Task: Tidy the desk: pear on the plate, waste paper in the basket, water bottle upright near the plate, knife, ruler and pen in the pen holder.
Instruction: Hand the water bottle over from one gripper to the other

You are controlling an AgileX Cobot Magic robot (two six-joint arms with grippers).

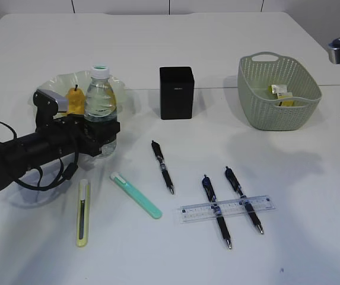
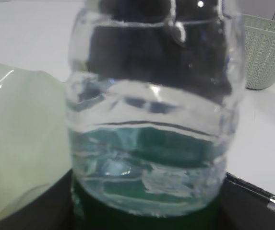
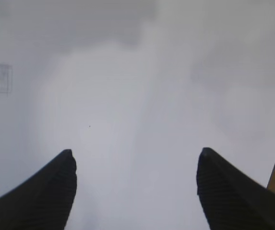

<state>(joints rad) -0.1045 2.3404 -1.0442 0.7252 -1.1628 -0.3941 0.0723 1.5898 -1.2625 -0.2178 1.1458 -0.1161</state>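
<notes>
The clear water bottle [image 1: 101, 107] with a white cap stands upright beside the pale green plate [image 1: 56, 82]. My left gripper [image 1: 101, 133] is shut on its lower body. The bottle [image 2: 151, 120] fills the left wrist view, with dark jaws at both lower sides. A yellow pear [image 1: 75, 98] sits on the plate. Three pens [image 1: 162, 166] [image 1: 216, 211] [image 1: 244, 199] lie on the table, two of them across the clear ruler [image 1: 227, 208]. A teal knife [image 1: 136, 194] and a yellow-green knife [image 1: 83, 212] lie in front. My right gripper [image 3: 135, 158] stands open over bare table.
The black pen holder [image 1: 176, 92] stands at mid-table. The green basket [image 1: 279, 113] at the right holds waste paper [image 1: 280, 92]. The white table continues behind them, with a seam along the back.
</notes>
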